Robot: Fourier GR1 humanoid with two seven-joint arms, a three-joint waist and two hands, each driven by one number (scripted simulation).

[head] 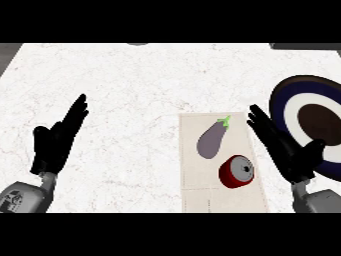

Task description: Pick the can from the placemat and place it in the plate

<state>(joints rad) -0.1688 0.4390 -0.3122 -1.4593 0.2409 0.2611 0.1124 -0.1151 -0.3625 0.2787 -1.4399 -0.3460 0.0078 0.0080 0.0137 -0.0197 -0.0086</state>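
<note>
Red can (237, 171) standing upright towards the near end of the pale placemat (195, 127), grey round end turned upward; lettering on it too small to read. Beside it on the same mat, further back and apart from it, a purple eggplant (213, 140) with a green stem. To the right of the mat, at the white worktop's (129, 85) edge, a round plate (282, 95): dark blue rim, white ring, brown centre. Right hand (287, 150) between mat and plate, fingers straight and spread, grasping nothing, thumb overlapping the plate's near rim. Left hand (55, 145) far over on the left, likewise flat-fingered and holding nothing.
</note>
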